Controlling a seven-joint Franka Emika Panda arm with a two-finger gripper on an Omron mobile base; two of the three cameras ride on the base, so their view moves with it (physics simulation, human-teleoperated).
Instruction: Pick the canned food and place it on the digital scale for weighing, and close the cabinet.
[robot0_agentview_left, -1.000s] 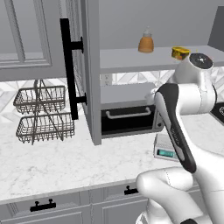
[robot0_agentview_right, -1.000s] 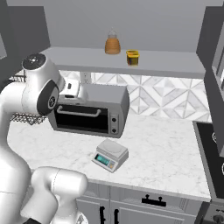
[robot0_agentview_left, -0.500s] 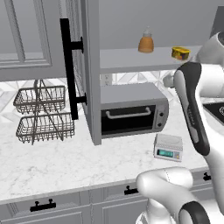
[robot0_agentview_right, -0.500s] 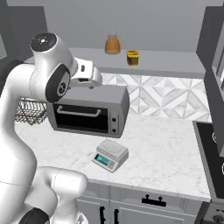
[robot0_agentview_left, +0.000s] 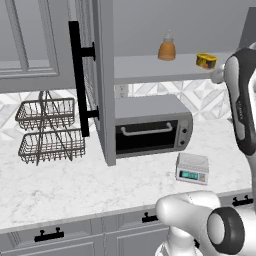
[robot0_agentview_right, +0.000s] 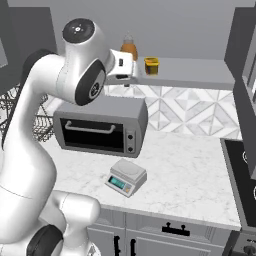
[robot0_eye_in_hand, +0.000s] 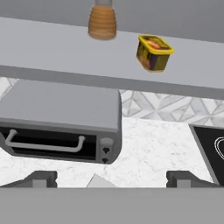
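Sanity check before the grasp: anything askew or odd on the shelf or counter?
Nothing stands out. The canned food and orange bottle stand upright on the shelf, the digital scale sits bare, and the cabinet door hangs open.

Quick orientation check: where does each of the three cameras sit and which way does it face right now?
Left base view: behind-left, facing the open cabinet, toaster oven and digital scale; arm at right.
Right base view: behind-right, same counter; arm at left, hand near the shelf.
Hand view: on the hand, facing the canned food and orange bottle; jaws open.
All three share the tin, bottle and oven.
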